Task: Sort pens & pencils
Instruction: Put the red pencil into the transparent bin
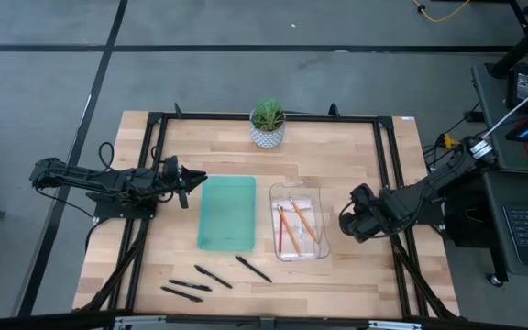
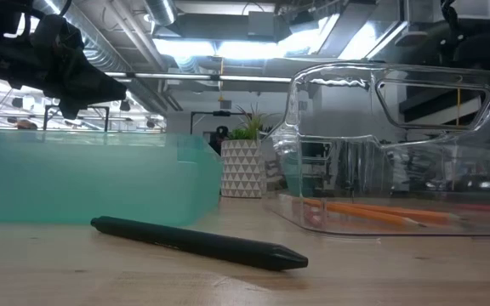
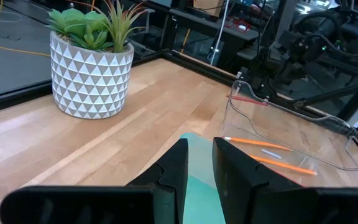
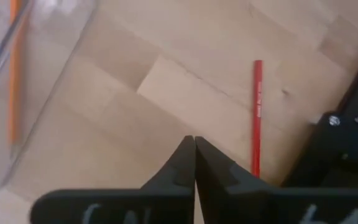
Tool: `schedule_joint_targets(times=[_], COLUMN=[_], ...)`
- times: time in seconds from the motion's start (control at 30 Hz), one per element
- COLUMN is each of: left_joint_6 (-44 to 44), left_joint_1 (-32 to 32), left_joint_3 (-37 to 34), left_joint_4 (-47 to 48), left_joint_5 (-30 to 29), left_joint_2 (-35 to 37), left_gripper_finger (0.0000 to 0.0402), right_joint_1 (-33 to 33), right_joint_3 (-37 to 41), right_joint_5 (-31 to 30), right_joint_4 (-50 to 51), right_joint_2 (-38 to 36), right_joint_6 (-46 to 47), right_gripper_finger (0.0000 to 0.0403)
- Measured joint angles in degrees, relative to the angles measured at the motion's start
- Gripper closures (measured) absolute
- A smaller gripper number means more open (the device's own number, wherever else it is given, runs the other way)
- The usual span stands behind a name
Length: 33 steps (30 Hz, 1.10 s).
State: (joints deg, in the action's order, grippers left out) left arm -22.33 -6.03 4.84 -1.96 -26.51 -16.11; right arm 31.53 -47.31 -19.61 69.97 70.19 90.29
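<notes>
Two orange pencils lie inside the clear bin. A red pencil lies flat on the table just beside my right gripper, which hangs shut and empty over the table right of the bin, pointing steeply down. The black pens lie on the table near its front edge; the low view shows one close up. My left gripper waits level at the teal tray's far left corner, a narrow empty gap between its fingers.
A potted plant stands at the middle of the table's far edge. A black metal frame runs round the table; one rail lies close beside the red pencil. Bare wood lies between the two bins and the plant.
</notes>
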Motion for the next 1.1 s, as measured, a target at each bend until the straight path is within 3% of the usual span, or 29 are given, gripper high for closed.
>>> schedule_joint_targets(times=[0.27,0.5,0.67,1.1], left_joint_6=[0.00,0.02,0.02,0.41], left_joint_1=[0.01,-0.01,0.00,0.01], left_joint_3=[0.00,0.00,0.00,0.00], left_joint_4=[0.00,0.00,0.02,0.02], left_joint_5=[-0.01,0.00,0.00,0.01], left_joint_2=[0.01,-0.01,0.00,-0.01], left_gripper_finger=[0.0333,0.0333,0.0333,0.0333], right_joint_1=[-9.98,-19.65,-24.74,-30.24], right_joint_3=[0.00,3.36,10.44,18.99], right_joint_5=[4.96,7.14,10.29,9.32], right_joint_4=[4.35,2.21,-6.52,-17.90], right_joint_2=[-0.02,-0.11,-0.07,-0.09], right_joint_6=[0.66,-6.38,-9.64,-9.60], right_gripper_finger=[0.0289,0.0202,0.0187,0.0186])
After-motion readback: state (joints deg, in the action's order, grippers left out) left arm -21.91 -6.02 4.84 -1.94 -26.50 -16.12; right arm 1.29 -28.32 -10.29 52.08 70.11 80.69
